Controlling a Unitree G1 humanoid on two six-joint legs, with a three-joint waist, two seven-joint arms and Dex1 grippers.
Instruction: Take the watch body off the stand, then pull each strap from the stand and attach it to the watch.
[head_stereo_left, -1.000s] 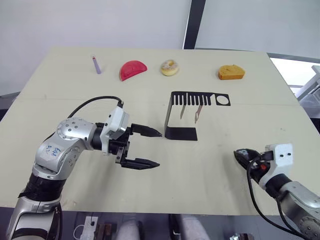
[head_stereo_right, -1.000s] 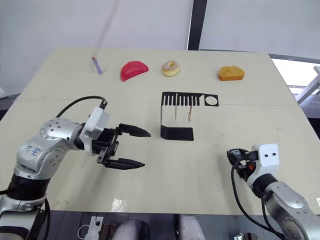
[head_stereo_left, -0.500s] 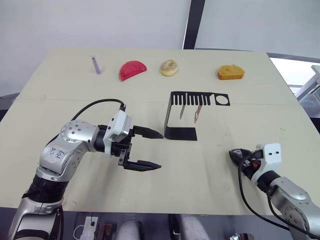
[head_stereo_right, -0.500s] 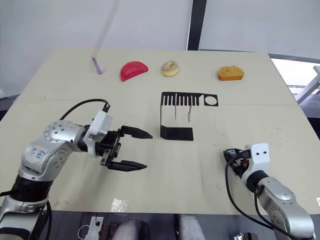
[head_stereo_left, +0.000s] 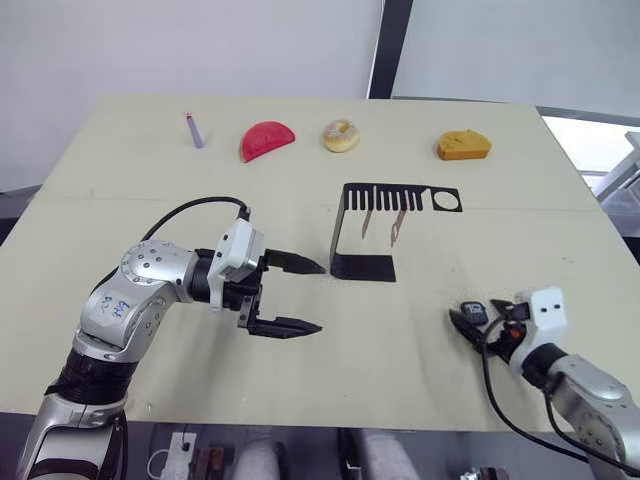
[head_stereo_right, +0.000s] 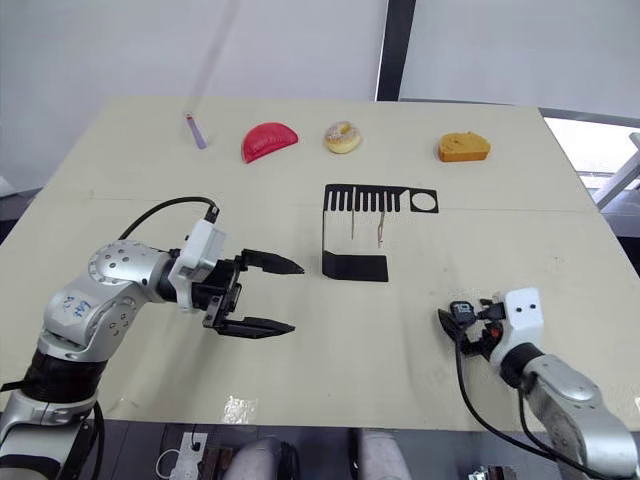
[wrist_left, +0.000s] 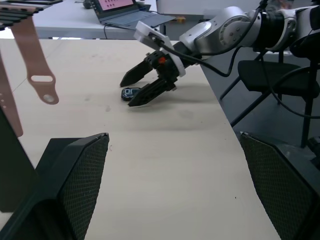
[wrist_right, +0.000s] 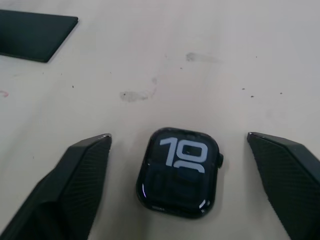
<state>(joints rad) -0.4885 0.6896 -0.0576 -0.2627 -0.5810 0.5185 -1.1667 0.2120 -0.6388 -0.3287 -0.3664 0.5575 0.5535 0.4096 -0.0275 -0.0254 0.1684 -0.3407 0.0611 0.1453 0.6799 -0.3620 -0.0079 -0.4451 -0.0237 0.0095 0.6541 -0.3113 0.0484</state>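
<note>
Watch body (wrist_right: 179, 172) flat on surface (head_stereo_left: 420, 370), lower right, between spread right pincer (head_stereo_right: 462, 328) fingers, ungrasped. Left pincer (head_stereo_left: 300, 296) released, aimed toward stand (head_stereo_left: 385, 228); straps (wrist_left: 37, 60) hanging, ready for pulling.

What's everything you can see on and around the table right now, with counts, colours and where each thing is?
table: one, pale beige, under everything.
stand: one, black, mid-table, upright.
straps: two, pinkish-tan, hanging from the stand's slotted arm.
watch body: one, black, lying flat on the table between the right gripper's fingers.
purple stick: one, far left.
red wedge: one, far edge.
doughnut: one, tan, far edge.
orange piece: one, far right.
left gripper: black, open, left of the stand.
right gripper: black, open, near right.
</note>
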